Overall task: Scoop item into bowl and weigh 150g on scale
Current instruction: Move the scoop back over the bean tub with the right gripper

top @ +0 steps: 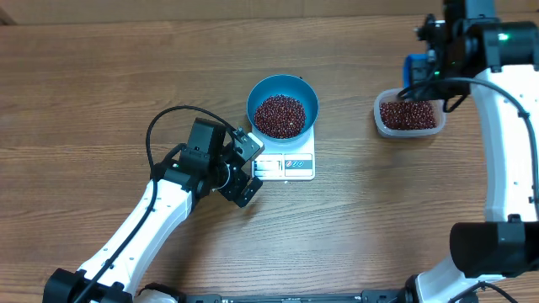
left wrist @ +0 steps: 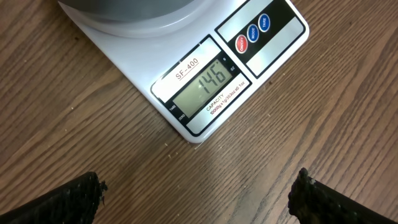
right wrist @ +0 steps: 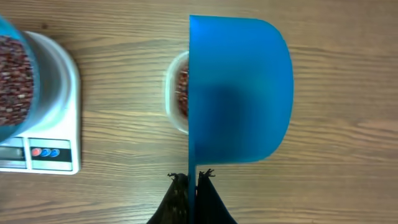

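The blue bowl [top: 283,105] stands on the white scale [top: 285,166] with a heap of dark red-brown beans [top: 280,115] inside. The scale's display [left wrist: 202,87] reads 146 in the left wrist view. My left gripper [top: 245,168] hovers open just left of the scale's front, fingertips [left wrist: 81,196] wide apart over bare wood. My right gripper [right wrist: 193,180] is shut on the thin handle of a blue scoop [right wrist: 239,93], held above the clear tub of beans [top: 409,114] at the right. In the overhead view the scoop [top: 416,66] shows just left of the right arm.
The clear plastic tub [right wrist: 175,93] is mostly hidden behind the scoop in the right wrist view. The right arm [top: 505,126] runs down the table's right side. A black cable [top: 168,126] loops over the left arm.
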### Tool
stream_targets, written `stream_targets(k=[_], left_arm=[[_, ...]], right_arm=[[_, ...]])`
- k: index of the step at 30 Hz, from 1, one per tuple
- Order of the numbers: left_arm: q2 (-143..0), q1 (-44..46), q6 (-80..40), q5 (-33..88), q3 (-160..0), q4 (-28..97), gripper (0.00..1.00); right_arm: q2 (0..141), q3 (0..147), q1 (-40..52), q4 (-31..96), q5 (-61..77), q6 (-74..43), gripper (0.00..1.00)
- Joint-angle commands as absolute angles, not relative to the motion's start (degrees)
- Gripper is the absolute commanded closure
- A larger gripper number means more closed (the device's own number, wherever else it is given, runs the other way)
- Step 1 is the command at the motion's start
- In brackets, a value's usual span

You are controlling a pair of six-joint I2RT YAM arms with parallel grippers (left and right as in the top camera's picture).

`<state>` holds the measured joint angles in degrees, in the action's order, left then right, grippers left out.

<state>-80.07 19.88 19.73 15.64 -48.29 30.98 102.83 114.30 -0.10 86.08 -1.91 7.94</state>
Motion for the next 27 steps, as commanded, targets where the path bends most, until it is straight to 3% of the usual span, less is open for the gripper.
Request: stream_targets(k=[1,27], left_arm=[[-80.36,20.27,20.16,16.12,-47.99,30.85,0.01],[-80.36,20.27,20.16,16.12,-47.99,30.83,0.0]], right_arm=[[103.33,112.07,-1.26,85.45,-3.4,9.54,0.96],[103.68,90.59,-1.58,65.8,-7.53,12.47,0.96]])
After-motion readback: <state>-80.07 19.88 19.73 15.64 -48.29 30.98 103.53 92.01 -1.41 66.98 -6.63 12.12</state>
